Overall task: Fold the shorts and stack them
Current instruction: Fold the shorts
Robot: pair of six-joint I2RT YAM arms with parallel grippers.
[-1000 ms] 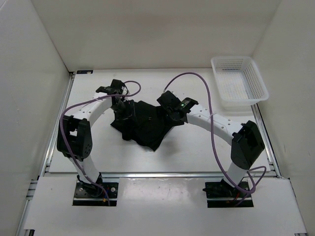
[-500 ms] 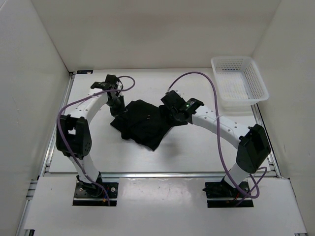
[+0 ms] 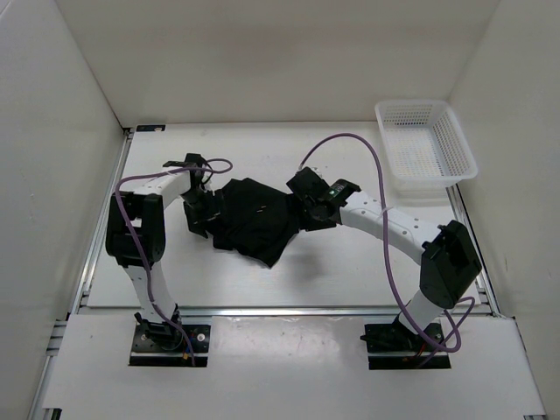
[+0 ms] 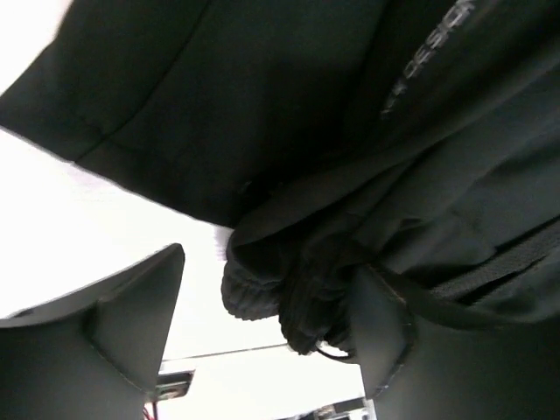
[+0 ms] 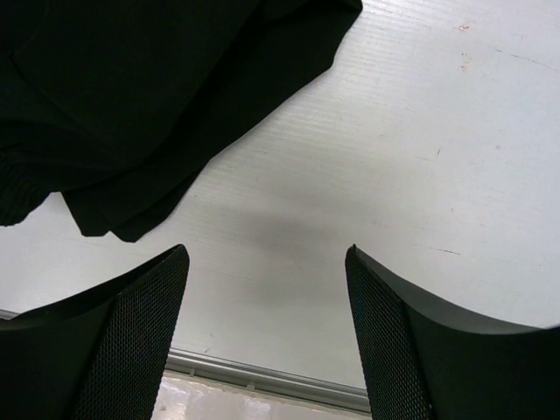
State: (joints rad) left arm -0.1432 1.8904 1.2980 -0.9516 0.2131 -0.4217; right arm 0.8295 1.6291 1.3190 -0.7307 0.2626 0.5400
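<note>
The black shorts [image 3: 254, 219] lie crumpled in the middle of the table. My left gripper [image 3: 199, 215] sits low at their left edge. In the left wrist view its jaws stand wide apart [image 4: 269, 262]. A bunched fold of the shorts [image 4: 289, 131], with ribbed waistband and a loop of drawstring, hangs between them. The fold rests against the right finger [image 4: 385, 341] and stays apart from the left finger. My right gripper [image 3: 311, 211] is at the shorts' right edge. It is open [image 5: 267, 251] over bare table, with the shorts' hem [image 5: 131, 87] ahead to the left.
A white mesh basket [image 3: 426, 140] stands at the back right corner. White walls enclose the table on three sides. A metal rail [image 3: 280, 311] runs along the near edge, also seen in the right wrist view as a rail [image 5: 262, 378]. Purple cables arc over both arms.
My left gripper has dropped from the shorts' back-left corner to their left side, and the arm has folded in. The shorts' left part is bunched more tightly. The right gripper shifted slightly nearer.
</note>
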